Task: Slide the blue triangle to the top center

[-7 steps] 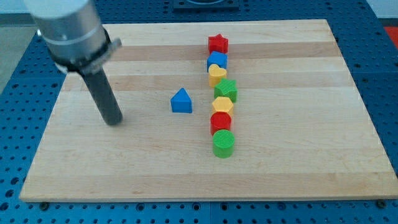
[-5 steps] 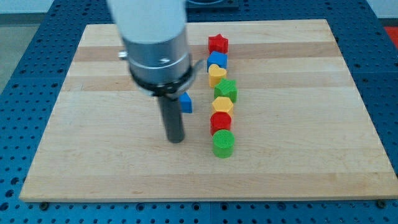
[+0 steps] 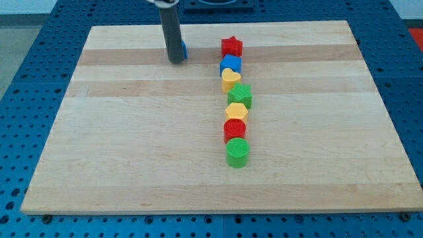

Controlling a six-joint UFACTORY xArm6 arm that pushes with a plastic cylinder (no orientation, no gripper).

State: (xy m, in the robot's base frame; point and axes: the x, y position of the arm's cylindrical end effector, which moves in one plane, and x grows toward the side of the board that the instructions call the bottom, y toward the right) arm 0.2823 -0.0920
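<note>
The blue triangle [image 3: 184, 49] sits near the view's top, left of centre, almost wholly hidden behind my rod; only a thin blue sliver shows at the rod's right side. My tip [image 3: 176, 61] rests on the board right against the triangle, just to its left and below it. The rod rises straight up out of the view's top.
A column of blocks runs down the board right of centre: red star [image 3: 231, 46], blue block [image 3: 231, 65], yellow heart [image 3: 230, 80], green star [image 3: 241, 95], yellow hexagon [image 3: 236, 111], red cylinder [image 3: 234, 129], green cylinder [image 3: 238, 152]. The wooden board [image 3: 132, 152] lies on a blue pegboard.
The blue triangle has moved from the board's middle up to near the top edge, and slightly left. My rod has moved up with it; the arm's body has left the view.
</note>
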